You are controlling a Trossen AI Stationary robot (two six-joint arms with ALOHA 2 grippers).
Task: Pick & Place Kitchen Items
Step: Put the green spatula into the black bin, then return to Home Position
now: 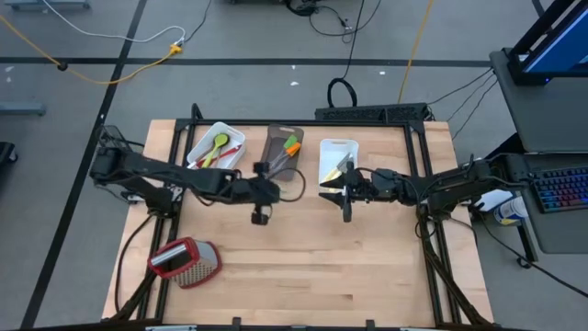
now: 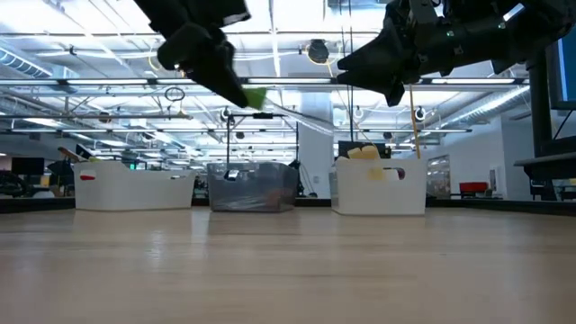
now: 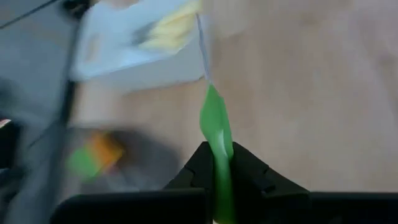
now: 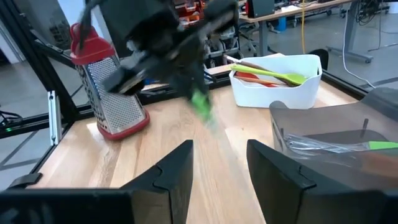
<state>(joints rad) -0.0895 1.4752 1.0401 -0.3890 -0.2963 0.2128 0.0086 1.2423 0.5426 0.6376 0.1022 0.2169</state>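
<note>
My left gripper (image 3: 216, 155) hangs above the table's middle (image 1: 264, 191), shut on a green utensil (image 3: 214, 121) whose thin grey shaft (image 3: 203, 50) sticks out ahead of the fingers. In the low view the gripper (image 2: 229, 85) and the utensil (image 2: 256, 97) are well above the tabletop. My right gripper (image 4: 219, 155) stands open beside the white tub at the far right (image 1: 344, 195), with nothing between its fingers. Other kitchen items lie in three tubs at the far edge: a white one (image 1: 209, 158), a dark one (image 1: 276, 140) and a white one (image 1: 333, 147). My left gripper pinches the utensil's broad green part (image 3: 219, 144) between its two fingers. The fingers slant downward and lie along the utensil, and its thin shaft runs on past them. The utensil (image 2: 288, 110) is lifted clear of the table, slanting down away from the gripper.
A metal grater with a red top (image 1: 186, 260) is at the near left of the wooden table (image 1: 322, 276). The three tubs line the far edge, and bare wood lies between the grippers and the near edge. Black frame rails run along the table's sides.
</note>
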